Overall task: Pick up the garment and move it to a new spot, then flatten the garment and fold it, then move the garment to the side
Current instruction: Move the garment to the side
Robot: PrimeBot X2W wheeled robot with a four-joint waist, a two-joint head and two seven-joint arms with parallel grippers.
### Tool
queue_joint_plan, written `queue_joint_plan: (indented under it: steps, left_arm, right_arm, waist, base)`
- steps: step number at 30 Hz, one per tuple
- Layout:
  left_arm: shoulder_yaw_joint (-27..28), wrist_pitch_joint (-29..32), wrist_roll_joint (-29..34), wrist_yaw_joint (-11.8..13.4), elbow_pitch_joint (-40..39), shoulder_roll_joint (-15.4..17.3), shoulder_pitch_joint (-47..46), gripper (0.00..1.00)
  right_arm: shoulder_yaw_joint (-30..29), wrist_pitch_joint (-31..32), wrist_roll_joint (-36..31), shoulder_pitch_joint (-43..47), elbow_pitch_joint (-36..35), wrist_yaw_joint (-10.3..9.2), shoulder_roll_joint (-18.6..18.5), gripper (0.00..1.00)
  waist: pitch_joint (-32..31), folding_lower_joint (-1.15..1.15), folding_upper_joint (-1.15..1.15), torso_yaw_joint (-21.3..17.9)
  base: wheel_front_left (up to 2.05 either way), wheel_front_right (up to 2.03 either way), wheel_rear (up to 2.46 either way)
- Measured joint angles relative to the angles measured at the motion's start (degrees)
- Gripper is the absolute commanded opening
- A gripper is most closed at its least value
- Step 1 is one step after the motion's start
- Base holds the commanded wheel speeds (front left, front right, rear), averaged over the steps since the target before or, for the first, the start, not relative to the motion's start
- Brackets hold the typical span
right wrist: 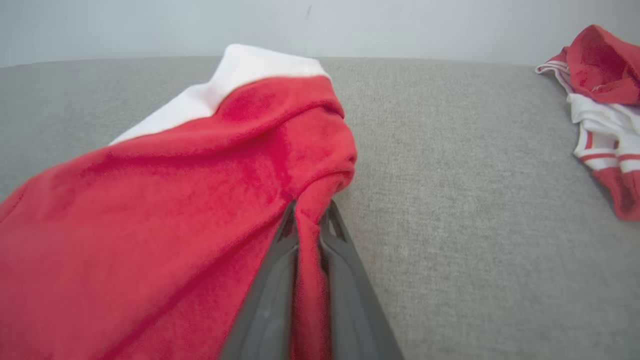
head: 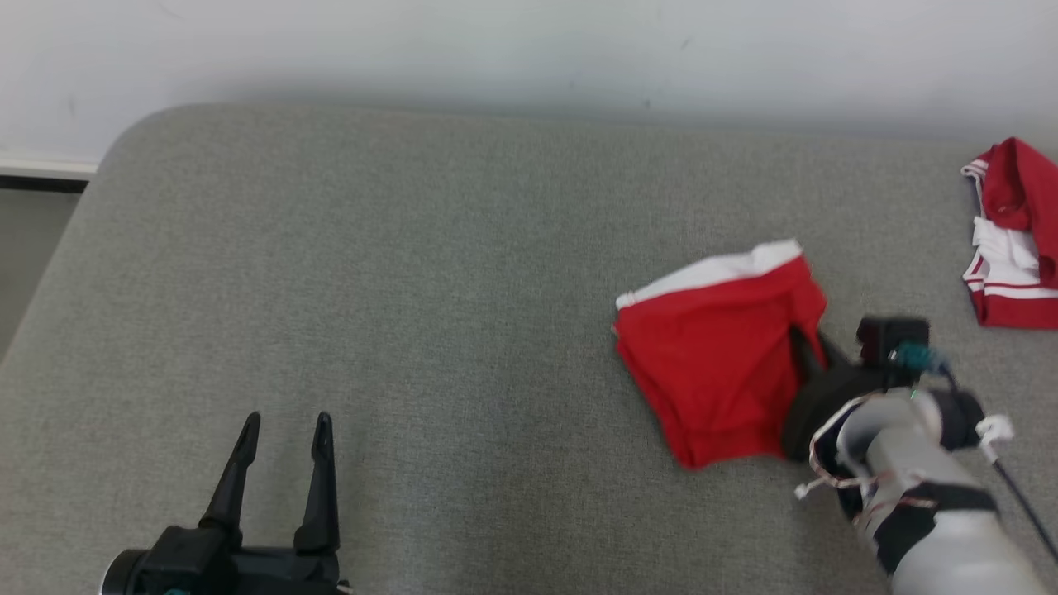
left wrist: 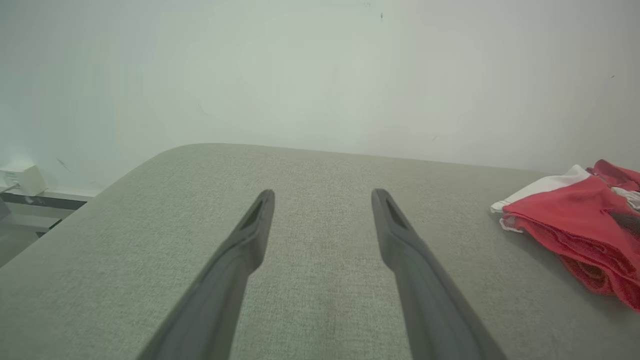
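Note:
The garment is a pair of red shorts with a white waistband, lying folded on the grey cushion right of centre. It also appears at the right edge of the left wrist view. My right gripper is shut on the garment's right edge; in the right wrist view a fold of red cloth is pinched between its two dark fingers. My left gripper stands open at the lower left, well clear of the garment, fingers spread with nothing between them.
A second red and white garment lies crumpled at the far right edge of the cushion, also seen in the right wrist view. A pale wall runs behind the cushion, whose rounded corner is at the far left.

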Motion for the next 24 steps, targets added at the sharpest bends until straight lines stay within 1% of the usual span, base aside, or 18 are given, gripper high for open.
queue_joint_plan:
  steps: [5,10,13,14,15,16,24]
  left_arm:
    - [-1.7,0.0,0.0,0.0,-0.4,-0.2,-3.0,1.0]
    - [-1.9,0.0,0.0,0.0,-1.0,-0.2,-5.5,1.0]
    - [-2.2,0.0,0.3,0.0,-2.2,0.2,-7.4,1.0]
    - [-2.4,0.0,0.3,0.0,-2.6,0.4,-7.9,1.0]
    - [-2.7,0.0,0.7,0.0,-3.1,1.0,-9.1,1.0]
    - [-2.8,0.0,0.9,0.0,-3.2,1.3,-9.6,1.0]
    - [-2.8,0.0,1.6,0.0,-5.5,3.9,-10.3,1.0]
  right_arm:
    - [1.7,0.0,-0.2,-7.1,-0.7,0.0,-3.9,0.0]
    - [5.5,0.9,-1.0,-13.0,-1.6,0.0,-7.8,0.0]
    - [7.7,1.6,-1.3,-16.6,-2.6,0.0,-10.8,0.0]
    - [8.3,1.8,-1.3,-17.8,-3.0,-0.01,-11.9,0.0]
    - [9.5,2.1,-1.0,-19.9,-3.7,-0.01,-14.3,0.0]
    - [10.2,2.2,-0.8,-20.7,-4.0,-0.01,-15.5,0.0]
    - [12.9,2.9,2.5,-25.0,-5.5,0.0,-22.1,0.0]
  waist:
    - [3.4,0.0,0.0,-0.5]
    - [7.3,0.01,0.0,-1.6]
    - [9.8,0.01,0.0,-2.7]
    - [10.6,0.01,0.0,-3.1]
    - [12.3,0.01,0.0,-4.0]
    - [13.1,0.01,0.0,-4.5]
    - [17.9,0.01,0.01,-9.9]
  base:
    - [0.0,0.0,0.0]
    - [0.0,0.0,0.0]
    - [0.0,0.0,0.0]
    - [0.0,0.0,0.0]
    - [0.0,0.0,0.0]
    - [0.0,0.0,0.0]
    - [0.0,0.0,0.0]
